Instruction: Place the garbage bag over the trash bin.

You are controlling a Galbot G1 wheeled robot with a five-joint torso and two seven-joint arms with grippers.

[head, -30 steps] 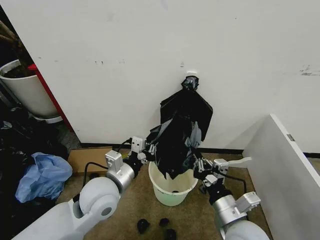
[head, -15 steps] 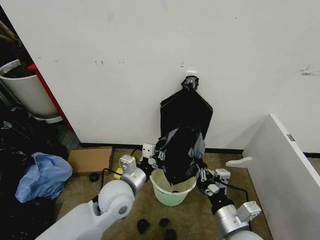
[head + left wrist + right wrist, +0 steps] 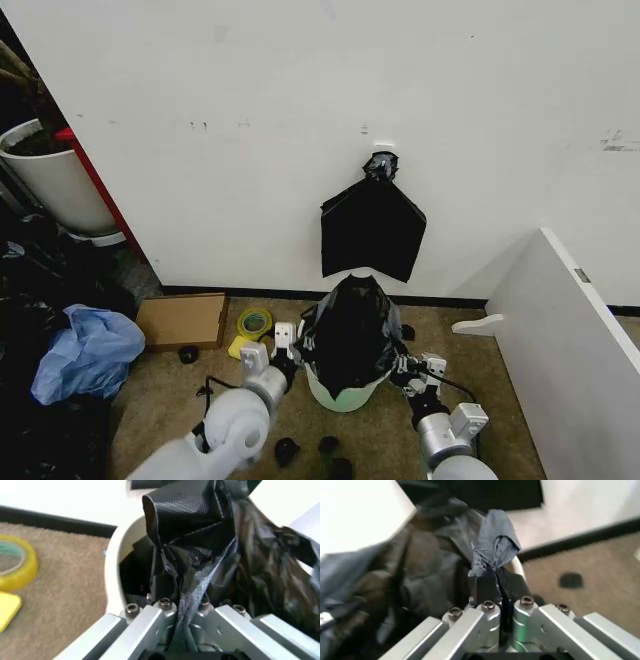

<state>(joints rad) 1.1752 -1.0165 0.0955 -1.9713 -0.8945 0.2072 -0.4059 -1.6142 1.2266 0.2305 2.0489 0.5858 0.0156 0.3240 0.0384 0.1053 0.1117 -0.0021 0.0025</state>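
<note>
The glossy black garbage bag bulges over the mouth of the off-white trash bin on the carpet by the wall. My left gripper is shut on the bag's edge at the bin's left rim; in the left wrist view the garbage bag is pinched between the fingers beside the trash bin rim. My right gripper is shut on the opposite edge at the right rim, where a fold of the garbage bag sticks up from the closed fingers.
A flat black bag bundle hangs on the wall above. Yellow tape roll, cardboard box, pale blue bag and a large white pot sit left. Small black objects lie in front. A white panel stands right.
Both grippers have lowered the bag from above the bin down onto its mouth, and both arms have dropped lower and closer to the floor.
</note>
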